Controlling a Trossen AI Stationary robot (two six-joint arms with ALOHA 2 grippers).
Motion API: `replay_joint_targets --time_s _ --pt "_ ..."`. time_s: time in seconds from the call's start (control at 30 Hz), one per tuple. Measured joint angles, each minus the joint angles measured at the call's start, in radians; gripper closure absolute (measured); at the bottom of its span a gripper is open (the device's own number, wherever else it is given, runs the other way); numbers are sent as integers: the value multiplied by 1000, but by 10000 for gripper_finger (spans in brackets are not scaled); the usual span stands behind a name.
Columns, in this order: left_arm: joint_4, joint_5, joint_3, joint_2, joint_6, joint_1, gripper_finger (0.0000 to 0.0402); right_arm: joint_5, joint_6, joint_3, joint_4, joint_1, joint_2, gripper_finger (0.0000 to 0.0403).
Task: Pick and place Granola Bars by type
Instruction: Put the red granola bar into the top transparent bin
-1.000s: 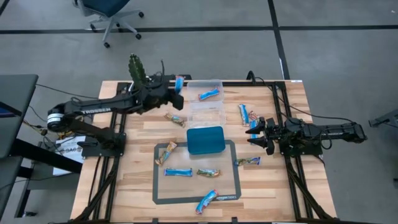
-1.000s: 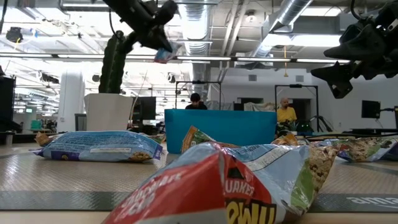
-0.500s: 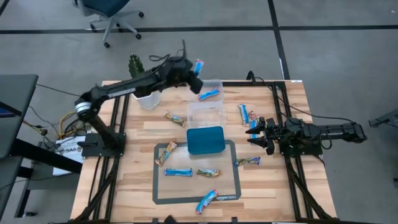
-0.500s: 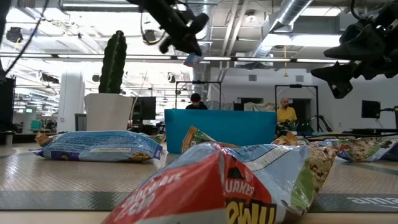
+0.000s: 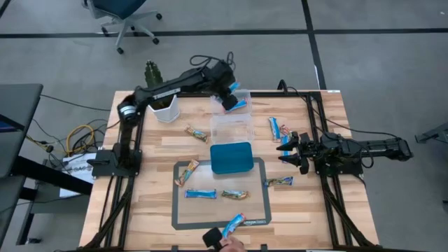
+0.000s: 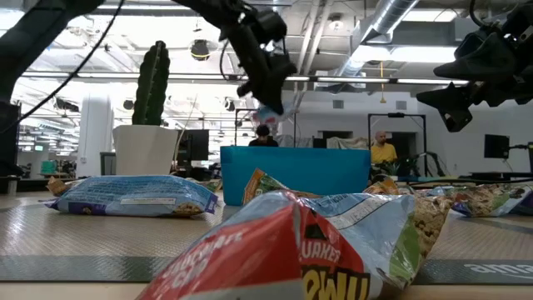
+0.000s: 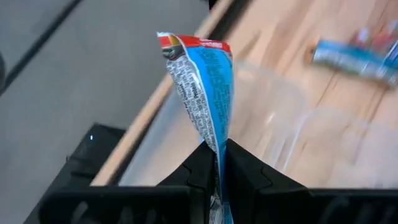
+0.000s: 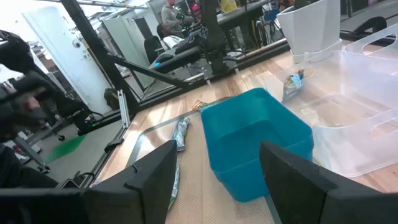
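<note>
My left gripper [image 5: 228, 100] hangs over the far compartment of the clear plastic box [image 5: 232, 124], shut on a blue-and-white granola bar [image 7: 205, 87]. Another blue bar [image 5: 242, 105] lies inside that compartment. My right gripper [image 5: 285, 150] hovers open near the table's right side, beside two blue bars [image 5: 275, 128]. Tan bars [image 5: 197, 133] [image 5: 187, 172] [image 5: 234, 194] [image 5: 279, 181] and blue bars [image 5: 201, 194] [image 5: 232, 226] lie flat on the table and mat. The teal tray [image 5: 232, 157] sits mid-table. My left gripper pinches the blue bar between its two fingers at one end of the wrapper [image 7: 217, 146]. The rest of the bar sticks out past the fingertips. In the low view the bar [image 6: 268, 110] hangs below the gripper, lifted clear above the box.
A white pot with a cactus [image 5: 161, 105] stands at the far left of the table. A grey-bordered mat [image 5: 176, 210] covers the near middle. A person's hand [image 5: 227, 245] with a dark object shows at the near edge.
My left arm has swung toward the right and come down over the clear box, carrying the blue bar with it. A hand has appeared at the near edge.
</note>
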Motion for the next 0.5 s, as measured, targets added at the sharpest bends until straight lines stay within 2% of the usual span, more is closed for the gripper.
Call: replay_joint_targets --time_s 0.5 --pt "-17 -16 -4 75 86 10 376 -2 0 0 1 0 0 182"
